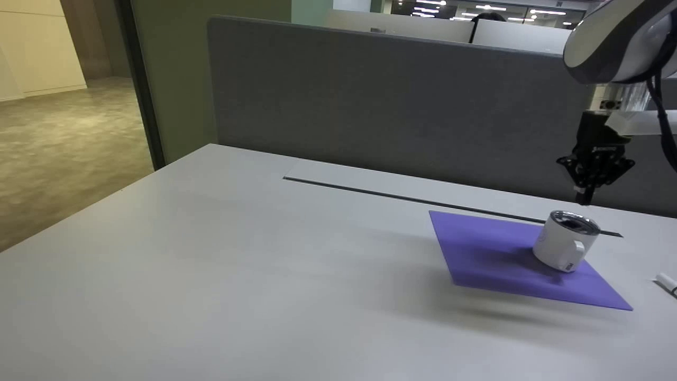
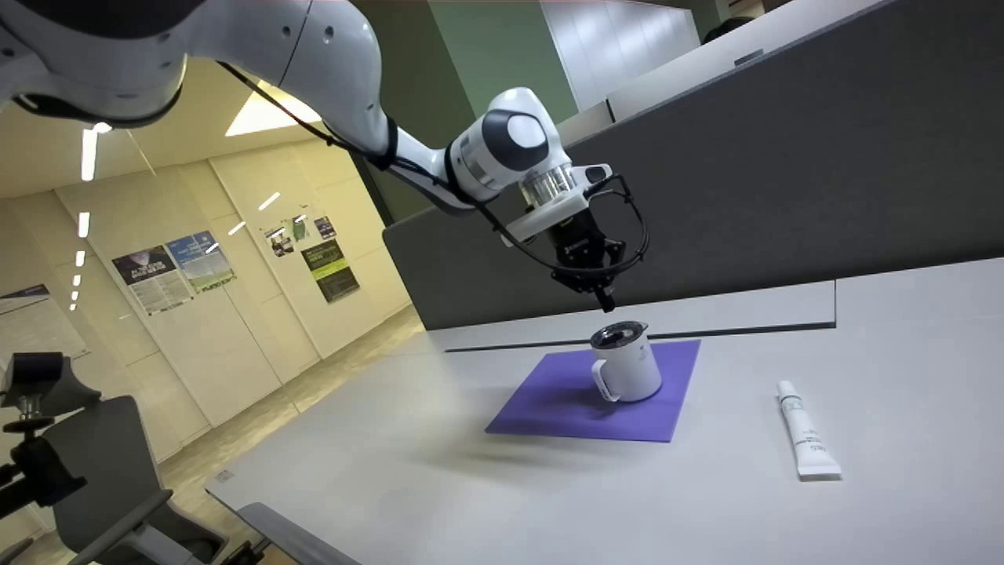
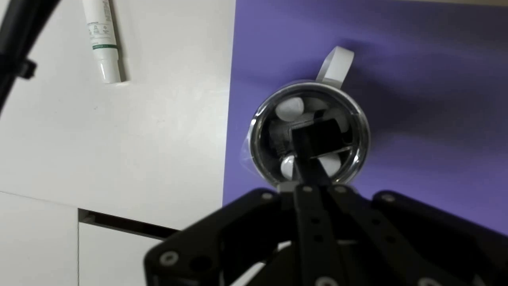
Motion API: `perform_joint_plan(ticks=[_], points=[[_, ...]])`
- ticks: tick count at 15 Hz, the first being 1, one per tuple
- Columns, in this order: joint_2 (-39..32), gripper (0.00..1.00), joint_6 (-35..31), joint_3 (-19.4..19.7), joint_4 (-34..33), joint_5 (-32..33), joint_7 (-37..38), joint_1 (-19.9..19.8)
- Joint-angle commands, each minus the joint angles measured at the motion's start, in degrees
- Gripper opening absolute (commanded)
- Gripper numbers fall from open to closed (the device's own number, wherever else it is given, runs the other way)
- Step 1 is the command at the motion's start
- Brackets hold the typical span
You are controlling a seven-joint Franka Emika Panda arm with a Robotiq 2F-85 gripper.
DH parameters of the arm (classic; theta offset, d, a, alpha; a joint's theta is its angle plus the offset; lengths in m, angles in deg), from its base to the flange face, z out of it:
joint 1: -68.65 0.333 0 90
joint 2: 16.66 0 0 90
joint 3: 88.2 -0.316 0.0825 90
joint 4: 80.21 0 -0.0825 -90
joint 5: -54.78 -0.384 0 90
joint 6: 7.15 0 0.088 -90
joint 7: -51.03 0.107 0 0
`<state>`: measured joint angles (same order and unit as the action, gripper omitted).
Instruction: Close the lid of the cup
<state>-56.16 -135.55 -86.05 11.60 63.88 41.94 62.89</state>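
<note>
Where the cup (image 1: 558, 247) stands on a purple sheet (image 1: 478, 254), lower right in an exterior view, the gripper (image 1: 585, 198) hangs just above its lid (image 1: 575, 224). Its fingers (image 3: 309, 171) press together.

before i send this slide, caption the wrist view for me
Closed gripper above a lidded cup on a purple mat, white tube off the mat.
</note>
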Motion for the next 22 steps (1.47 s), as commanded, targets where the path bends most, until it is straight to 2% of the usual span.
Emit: perform_joint_plan(ticks=[1, 10, 22], points=[[-0.07, 0.0, -2.37, 0.57, 1.46, 0.19, 0.04, 0.41], [-1.1, 0.0, -4.03, 1.86, 3.24, 1.82, 0.71, 1.14], [-1.94, 0.0, -9.47, 2.4, 4.68, 2.84, 0.88, 1.79]])
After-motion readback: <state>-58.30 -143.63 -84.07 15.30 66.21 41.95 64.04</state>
